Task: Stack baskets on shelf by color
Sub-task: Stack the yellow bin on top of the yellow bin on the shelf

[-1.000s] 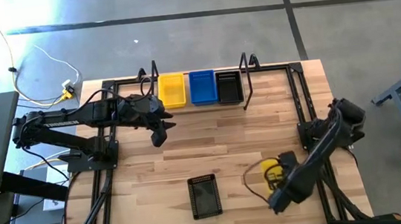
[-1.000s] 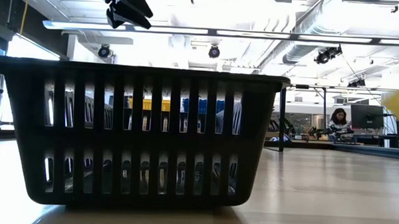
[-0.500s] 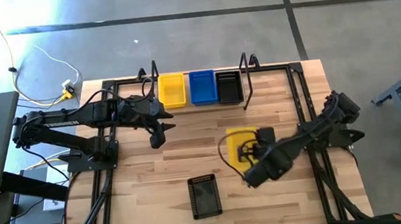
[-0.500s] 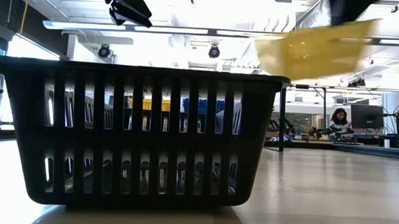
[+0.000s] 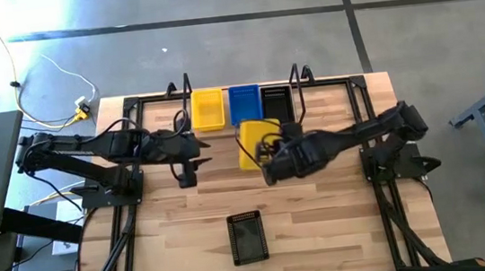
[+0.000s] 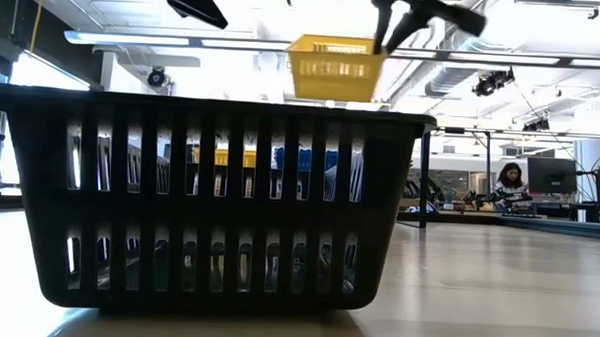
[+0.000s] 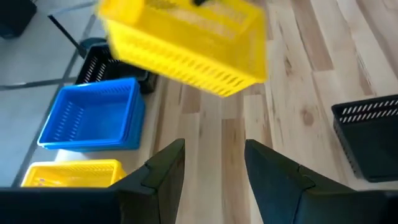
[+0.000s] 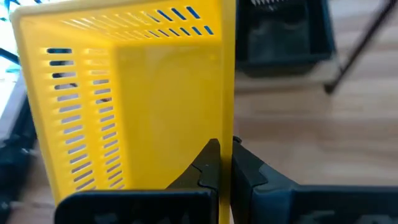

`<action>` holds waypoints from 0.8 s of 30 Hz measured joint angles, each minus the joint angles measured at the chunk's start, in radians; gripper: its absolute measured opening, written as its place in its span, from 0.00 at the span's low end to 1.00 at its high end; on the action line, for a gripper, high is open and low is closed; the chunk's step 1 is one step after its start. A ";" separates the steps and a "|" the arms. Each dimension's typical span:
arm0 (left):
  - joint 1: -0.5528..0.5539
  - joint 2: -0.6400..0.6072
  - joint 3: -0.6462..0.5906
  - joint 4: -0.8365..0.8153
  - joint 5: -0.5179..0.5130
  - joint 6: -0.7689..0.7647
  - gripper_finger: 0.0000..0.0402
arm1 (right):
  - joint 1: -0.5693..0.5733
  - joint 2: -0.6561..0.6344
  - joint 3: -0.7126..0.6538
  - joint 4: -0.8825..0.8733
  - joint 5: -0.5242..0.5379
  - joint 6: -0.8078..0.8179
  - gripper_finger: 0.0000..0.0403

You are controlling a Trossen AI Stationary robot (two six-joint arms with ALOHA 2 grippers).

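The right gripper [image 5: 267, 155] grasps a yellow basket [image 5: 256, 143] by its wall, carried above the table [image 5: 343, 233] just in front of the shelf [image 5: 300, 102]. The left gripper [image 7: 211, 171] hovers nearby, fingers spread and holding nothing. A lone black basket [image 5: 248, 237] sits near the front edge.

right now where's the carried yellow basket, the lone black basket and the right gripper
carried yellow basket [image 5: 251, 144], high view, its rim
lone black basket [image 5: 248, 237], high view, its floor
right gripper [image 8: 222, 163], right wrist view, fingertips on basket wall

Right gripper [image 5: 267, 155] clamped (arm outstretched); left gripper [image 5: 185, 173] parted, raised.
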 joint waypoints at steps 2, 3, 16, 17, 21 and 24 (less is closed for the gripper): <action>-0.017 0.000 0.000 0.000 -0.015 0.003 0.39 | -0.026 0.000 0.000 0.053 0.024 -0.046 0.00; -0.024 0.000 0.000 0.001 -0.018 0.004 0.39 | -0.038 0.000 0.000 0.073 0.038 -0.065 0.00; -0.102 0.055 -0.001 0.120 -0.118 0.223 0.39 | -0.125 0.001 0.000 0.296 0.063 -0.260 0.00; -0.105 0.066 -0.003 0.122 -0.127 0.236 0.39 | -0.125 0.001 0.000 0.303 0.066 -0.264 0.00; -0.117 0.114 -0.002 0.175 -0.189 0.274 0.39 | -0.125 0.001 -0.001 0.302 0.068 -0.265 0.00; -0.126 0.157 -0.001 0.235 -0.254 0.297 0.39 | -0.125 0.002 -0.001 0.304 0.067 -0.265 0.00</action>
